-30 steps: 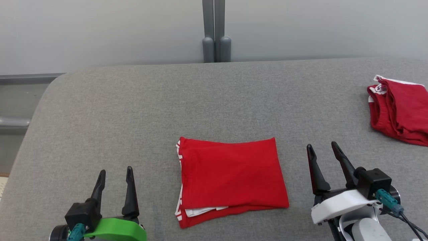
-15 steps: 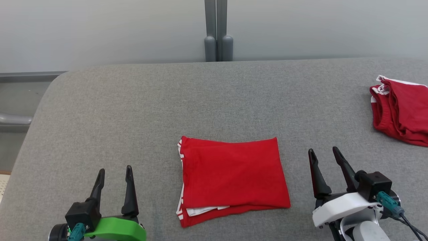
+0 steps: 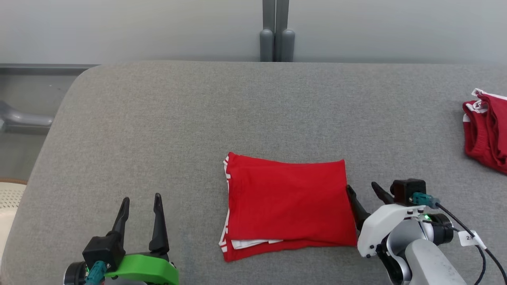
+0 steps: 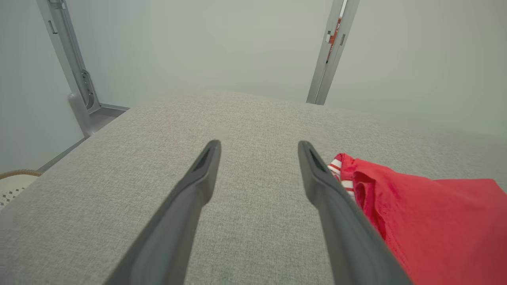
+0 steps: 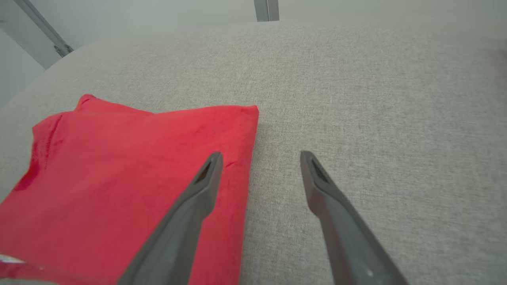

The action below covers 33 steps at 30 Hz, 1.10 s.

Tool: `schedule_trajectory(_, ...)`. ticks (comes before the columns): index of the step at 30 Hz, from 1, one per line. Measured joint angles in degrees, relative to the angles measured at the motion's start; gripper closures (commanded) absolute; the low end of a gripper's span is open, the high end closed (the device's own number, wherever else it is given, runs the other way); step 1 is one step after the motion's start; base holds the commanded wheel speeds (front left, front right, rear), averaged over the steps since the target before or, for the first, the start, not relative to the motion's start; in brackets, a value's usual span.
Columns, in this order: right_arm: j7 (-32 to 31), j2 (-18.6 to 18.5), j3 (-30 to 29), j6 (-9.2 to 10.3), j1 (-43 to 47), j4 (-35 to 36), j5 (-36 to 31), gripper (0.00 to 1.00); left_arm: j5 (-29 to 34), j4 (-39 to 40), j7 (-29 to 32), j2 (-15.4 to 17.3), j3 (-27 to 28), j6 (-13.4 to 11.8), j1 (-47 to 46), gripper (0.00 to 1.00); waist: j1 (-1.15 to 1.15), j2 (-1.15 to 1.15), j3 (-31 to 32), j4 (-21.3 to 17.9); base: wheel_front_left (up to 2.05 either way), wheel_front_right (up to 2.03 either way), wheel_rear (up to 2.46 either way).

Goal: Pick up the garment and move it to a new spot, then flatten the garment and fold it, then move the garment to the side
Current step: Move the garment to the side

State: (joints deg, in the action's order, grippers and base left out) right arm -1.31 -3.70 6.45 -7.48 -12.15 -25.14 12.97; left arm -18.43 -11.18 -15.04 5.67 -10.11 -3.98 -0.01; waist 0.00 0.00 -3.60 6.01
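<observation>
A red garment (image 3: 289,206) with white trim lies folded into a rectangle on the grey table (image 3: 198,118), near the front middle. My right gripper (image 3: 362,189) is open at the garment's right edge; in the right wrist view one finger hangs over the red cloth (image 5: 130,174) and the other over bare table, gripper (image 5: 259,156) holding nothing. My left gripper (image 3: 141,198) stands open over bare table to the garment's left. In the left wrist view the gripper (image 4: 257,144) is empty, and the garment's striped corner (image 4: 396,213) shows just right of it.
A second red garment (image 3: 487,130) with white trim lies bunched at the table's right edge. A grey post (image 3: 276,35) stands behind the table against a pale wall. The table's rounded left corner (image 3: 75,79) drops off to a floor rail; a pale woven basket (image 3: 10,194) sits lower left.
The head camera has swung, shifting the whole picture rightward. My right gripper has moved in to the folded garment's right edge and lowered. The left gripper has kept its place.
</observation>
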Motion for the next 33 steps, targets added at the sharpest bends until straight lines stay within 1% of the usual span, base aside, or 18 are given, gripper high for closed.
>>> schedule_trajectory(5, -3.4, -0.4, 1.3, 0.0, -2.0, -4.6, 2.3, 0.0, 0.4, -0.4, 0.0, -0.9, 0.6, 0.5, -0.4, 0.0, 0.0, 0.0, -1.0, 2.0, 0.0, 0.0, 0.0)
schedule_trajectory(11, -5.3, -0.5, 3.2, 0.0, -3.5, -8.0, 6.0, 0.0, 0.7, -0.4, 0.0, -1.5, 1.7, 1.0, -0.6, 0.0, 0.0, 0.0, -2.0, 3.7, 0.0, 0.0, 0.0)
schedule_trajectory(12, -5.3, -0.6, 3.4, 0.0, -3.8, -8.3, 6.6, 0.11, 0.8, -0.4, 0.0, -1.5, 1.9, 1.1, -0.6, 0.0, 0.0, 0.0, -2.2, 3.8, 0.0, 0.0, 0.0)
schedule_trajectory(13, -5.4, -0.7, 3.9, 0.0, -4.2, -8.6, 7.2, 0.43, 0.9, -0.5, 0.0, -1.6, 2.1, 1.2, -0.6, 0.0, 0.0, 0.0, -2.3, 3.9, 0.0, 0.0, 0.0)
schedule_trajectory(14, -5.6, -0.7, 4.5, 0.01, -4.7, -9.0, 7.8, 0.62, 0.9, -0.5, 0.0, -1.7, 2.3, 1.3, -0.6, 0.0, 0.0, 0.0, -2.4, 3.9, 0.0, 0.0, 0.0)
schedule_trajectory(15, -5.6, -0.8, 4.9, 0.01, -5.0, -9.3, 8.3, 0.69, 1.0, -0.5, 0.0, -1.8, 2.4, 1.4, -0.6, 0.0, 0.0, 0.0, -2.4, 3.8, 0.0, 0.0, 0.0)
schedule_trajectory(16, -5.6, -0.8, 5.4, 0.0, -5.3, -9.6, 8.6, 0.8, 1.1, -0.5, 0.0, -1.8, 2.5, 1.5, -0.6, 0.0, 0.0, 0.0, -2.4, 3.7, 0.0, 0.0, 0.0)
schedule_trajectory(18, -5.4, -1.0, 6.5, 0.01, -5.9, -9.9, 9.3, 1.0, 1.4, -0.5, 0.0, -1.9, 2.8, 1.7, -0.6, 0.0, 0.0, 0.0, -2.4, 3.3, 0.0, 0.0, 0.0)
schedule_trajectory(21, -4.1, -1.4, 7.5, 0.0, -6.7, -10.0, 10.0, 1.0, 1.6, -0.5, 0.0, -2.2, 3.1, 2.0, -0.6, 0.0, 0.0, 0.0, -2.5, 2.3, 0.0, 0.0, 0.0)
schedule_trajectory(25, -2.3, -3.1, 7.9, -0.03, -8.3, -9.1, 10.5, 1.0, 2.2, -0.3, 0.0, -2.3, 3.5, 2.4, -0.5, 0.0, 0.0, 0.0, -2.7, 0.2, 0.0, 0.0, 0.0)
schedule_trajectory(29, -2.1, -6.0, 7.7, -0.03, -9.4, -7.8, 10.6, 1.0, 3.2, 0.1, 0.0, -2.4, 3.3, 2.8, -0.6, 0.0, 0.0, 0.0, -3.2, -2.6, 0.0, 0.0, 0.0)
schedule_trajectory(33, -2.1, -9.1, 6.8, -0.04, -10.6, -6.1, 10.3, 1.0, 3.8, 0.8, 0.0, -2.5, 3.1, 3.1, -1.0, 0.0, 0.0, 0.0, -3.9, -6.3, 0.0, 0.0, 0.0)
